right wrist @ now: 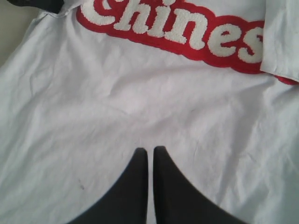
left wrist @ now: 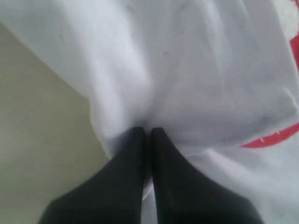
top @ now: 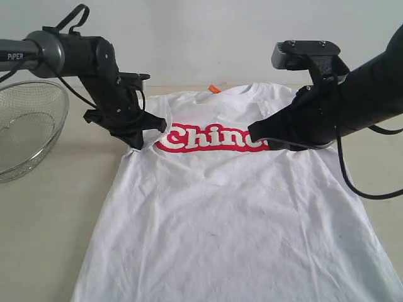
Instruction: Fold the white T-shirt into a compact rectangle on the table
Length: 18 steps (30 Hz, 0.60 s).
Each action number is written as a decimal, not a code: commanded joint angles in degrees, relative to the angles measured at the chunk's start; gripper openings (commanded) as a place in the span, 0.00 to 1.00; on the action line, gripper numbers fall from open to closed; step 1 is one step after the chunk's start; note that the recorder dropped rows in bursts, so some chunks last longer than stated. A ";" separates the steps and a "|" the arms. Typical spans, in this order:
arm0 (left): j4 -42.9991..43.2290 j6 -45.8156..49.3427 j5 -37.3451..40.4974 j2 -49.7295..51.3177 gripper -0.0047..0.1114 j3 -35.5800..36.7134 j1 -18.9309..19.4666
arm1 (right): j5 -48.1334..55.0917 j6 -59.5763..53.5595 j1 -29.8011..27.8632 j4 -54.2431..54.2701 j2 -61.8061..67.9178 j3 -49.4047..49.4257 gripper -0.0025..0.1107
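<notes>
The white T-shirt [top: 227, 207] lies spread chest-up on the table [top: 56, 214], its red band [top: 208, 139] of lettering facing up. At the band's left end, the left gripper [top: 140, 139] has its black fingers [left wrist: 128, 158] pressed together, with white cloth bunched at their tips as if pinched. At the band's right end, the right gripper [top: 254, 133] is also closed. Its fingers [right wrist: 140, 172] point at flat fabric just below the band, with no fold visible between them.

The white T-shirt [top: 233, 214] lies spread, red-lettered chest up, on the beige table [top: 50, 226].
</notes>
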 commanded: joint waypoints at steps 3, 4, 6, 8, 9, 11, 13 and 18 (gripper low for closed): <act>6.89 -4.30 2.03 0.80 0.08 0.00 0.06 | 0.02 -0.37 -0.39 -0.08 -0.71 0.25 0.02; 8.16 -4.31 2.44 0.80 0.08 0.00 0.06 | 0.02 -0.37 -0.39 -0.08 -0.71 0.25 0.02; 8.28 -4.42 2.57 0.80 0.08 0.00 0.06 | 0.02 -0.37 -0.39 -0.08 -0.71 0.25 0.02; 8.28 -4.42 2.57 0.80 0.08 0.00 0.06 | 0.02 -0.48 -0.39 -0.08 -0.71 0.25 0.02; 8.28 -4.42 2.57 0.80 0.08 0.00 0.06 | 0.02 -0.48 -0.39 -0.08 -0.71 0.25 0.02; 7.57 -4.43 2.57 0.22 0.08 0.00 0.06 | -0.10 -0.48 -0.39 -0.08 -0.71 0.25 0.02; 6.01 -3.60 2.21 -2.02 0.08 0.00 0.06 | -0.11 -0.48 -0.39 -0.08 -0.61 0.25 0.02; 4.92 -2.19 4.68 -10.90 0.08 0.00 0.17 | 0.30 -0.48 -0.64 -0.08 -0.61 0.25 0.02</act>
